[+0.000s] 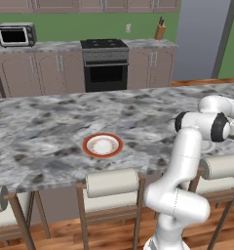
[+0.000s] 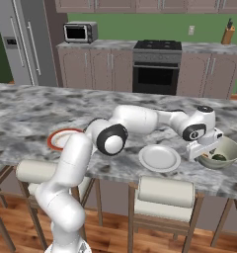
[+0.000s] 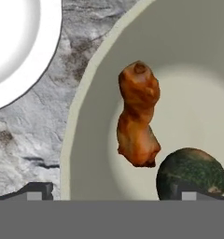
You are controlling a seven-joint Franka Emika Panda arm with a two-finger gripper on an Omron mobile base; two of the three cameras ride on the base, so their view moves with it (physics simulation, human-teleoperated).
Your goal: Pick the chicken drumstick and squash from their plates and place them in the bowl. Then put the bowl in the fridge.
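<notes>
The bowl (image 3: 86,116) sits on the grey stone desk (image 2: 36,118), near the desk's front edge. In the hand view, the chicken drumstick (image 3: 138,114) lies inside the bowl, close to the middle. The squash (image 3: 193,172), round and dark green, lies in the bowl too, at about 4 o'clock from the drumstick and just beside it.

The gripper (image 2: 205,149) hangs right over the bowl's near rim. The jaws are wide open and hold nothing. The two dark finger tips (image 3: 37,190) stand far apart, one over the desk outside the bowl and one over the squash.

A plain white plate (image 2: 159,158) rests on the desk just beside the bowl, at 9 o'clock from it in the right base view. The red-rimmed plate (image 1: 102,145) lies farther along the desk, well apart from the bowl, with no food on it.

The fridge (image 2: 26,42) stands at the back of the room with its doors closed. A black oven (image 1: 106,68) and a toaster oven (image 1: 16,34) are along the back wall.
</notes>
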